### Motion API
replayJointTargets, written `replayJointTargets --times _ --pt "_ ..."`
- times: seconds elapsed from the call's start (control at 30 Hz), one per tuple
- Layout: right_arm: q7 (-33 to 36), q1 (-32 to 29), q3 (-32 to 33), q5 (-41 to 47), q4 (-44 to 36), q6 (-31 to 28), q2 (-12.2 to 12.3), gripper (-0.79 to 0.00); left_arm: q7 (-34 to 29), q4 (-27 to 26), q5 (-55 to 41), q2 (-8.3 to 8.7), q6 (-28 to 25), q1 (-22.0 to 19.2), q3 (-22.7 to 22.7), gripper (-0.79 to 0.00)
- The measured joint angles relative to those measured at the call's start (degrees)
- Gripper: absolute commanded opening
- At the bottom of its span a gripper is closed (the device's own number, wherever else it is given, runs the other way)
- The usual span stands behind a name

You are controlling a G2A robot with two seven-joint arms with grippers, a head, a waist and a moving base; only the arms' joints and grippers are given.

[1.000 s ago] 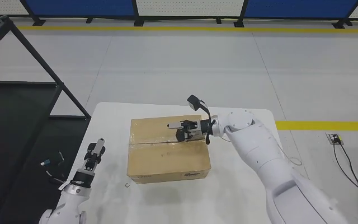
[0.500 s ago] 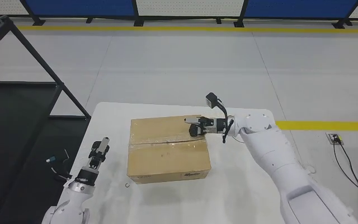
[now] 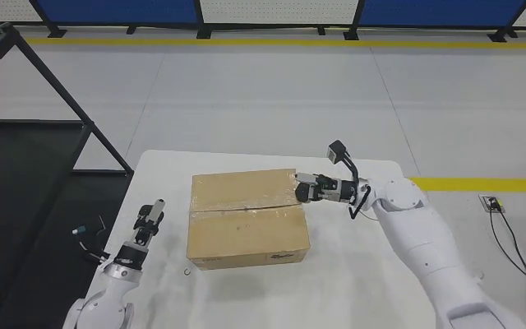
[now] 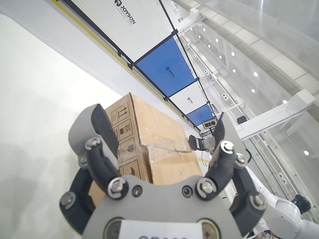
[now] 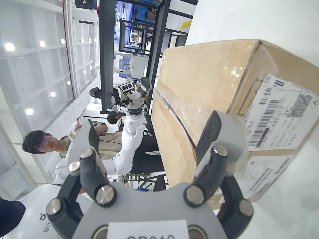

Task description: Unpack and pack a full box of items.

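Observation:
A closed brown cardboard box [image 3: 246, 218] sits mid-table, with clear tape along its centre seam [image 3: 246, 209]. My right gripper [image 3: 302, 189] is open at the box's right end, level with the top edge and close to the seam's end. In the right wrist view the gripper [image 5: 149, 135] is open with the box [image 5: 204, 80] just ahead, and one finger [image 5: 209, 133] lies close to the labelled end face. My left gripper [image 3: 150, 215] hovers open left of the box, apart from it. The left wrist view has the gripper [image 4: 162, 130] facing the box [image 4: 159, 135].
The white table [image 3: 164, 173] has free room in front of and behind the box. A black metal frame [image 3: 49, 90] stands off the table's left side. A small hook-like item [image 3: 188, 272] lies near the box's front left corner. Cables [image 3: 82, 234] hang at the left edge.
My right gripper has drawn back to the right, from over the box top to its right end. My left gripper has shifted slightly nearer the box.

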Motion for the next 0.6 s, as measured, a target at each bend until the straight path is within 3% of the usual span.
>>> replayJointTargets --times 0.3,0.6 --pt "-2.61 -8.71 5.16 -1.91 -13.23 5.44 3.03 0.000 -0.12 0.18 0.24 0.03 0.07 -0.27 0.17 0.000" --pt "-4.09 -11.11 5.33 -2.50 -17.41 6.84 3.51 0.000 -0.39 0.16 0.42 0.10 0.06 -0.38 0.16 0.000"
